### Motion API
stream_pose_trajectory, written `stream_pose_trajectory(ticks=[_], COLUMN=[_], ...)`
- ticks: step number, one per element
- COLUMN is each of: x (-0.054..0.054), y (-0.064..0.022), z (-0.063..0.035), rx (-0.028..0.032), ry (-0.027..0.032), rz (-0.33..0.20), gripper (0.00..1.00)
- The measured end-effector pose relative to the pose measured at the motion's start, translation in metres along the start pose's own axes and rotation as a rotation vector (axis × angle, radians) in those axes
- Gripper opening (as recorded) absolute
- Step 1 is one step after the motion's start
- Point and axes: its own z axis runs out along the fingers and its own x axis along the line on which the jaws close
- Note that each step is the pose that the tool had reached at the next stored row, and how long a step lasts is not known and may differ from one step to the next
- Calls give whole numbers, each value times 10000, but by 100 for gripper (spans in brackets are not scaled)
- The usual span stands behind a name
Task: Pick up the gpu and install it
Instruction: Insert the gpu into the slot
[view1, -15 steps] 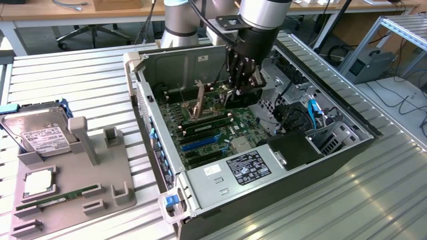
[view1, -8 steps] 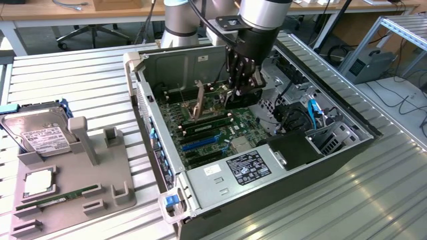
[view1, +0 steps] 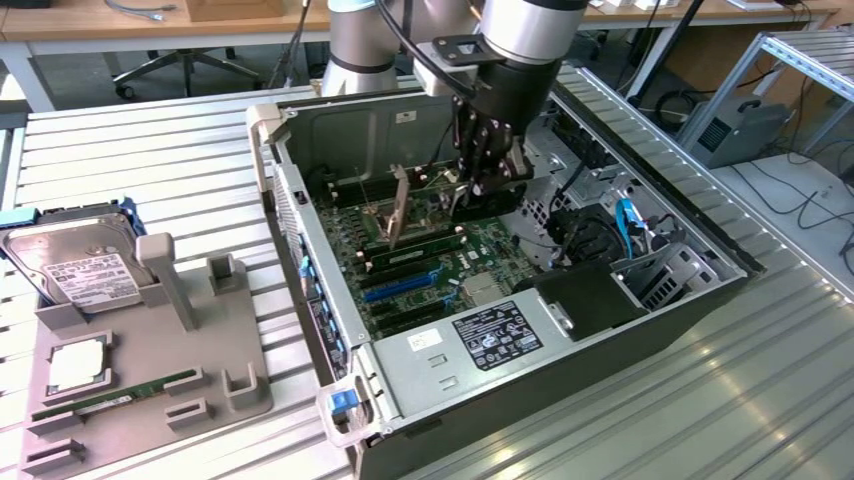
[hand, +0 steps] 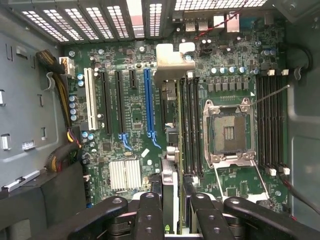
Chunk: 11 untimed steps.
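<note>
My gripper (view1: 473, 192) reaches down into the open computer case (view1: 280, 150) and is shut on the gpu (view1: 465, 207), which hangs on edge above the motherboard (view1: 427, 270). In the wrist view the black fingers (hand: 150, 212) clamp both sides of the gpu (hand: 170, 180), seen edge-on. The card runs away from the gripper (hand: 172, 205) to its silver end bracket (hand: 172, 62) near the case's vented rear wall. It lies parallel to the blue expansion slot (hand: 148, 100), between that slot and the memory slots (hand: 187, 125). I cannot tell whether it touches the board.
An open CPU socket (hand: 227, 132) lies beyond the memory slots. The power supply (view1: 487, 335) fills the case's near end, with cables (view1: 627, 225) at the exterior view's right. A grey parts tray (view1: 200, 350) outside holds a hard drive (view1: 80, 265) and a green RAM stick (view1: 114, 400).
</note>
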Motion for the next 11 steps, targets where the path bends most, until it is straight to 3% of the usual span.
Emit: stream_pose_trajectory(ticks=[11], x=[22], y=[32], z=[4], rx=[0], ry=[8], rz=[-1], gripper=[27])
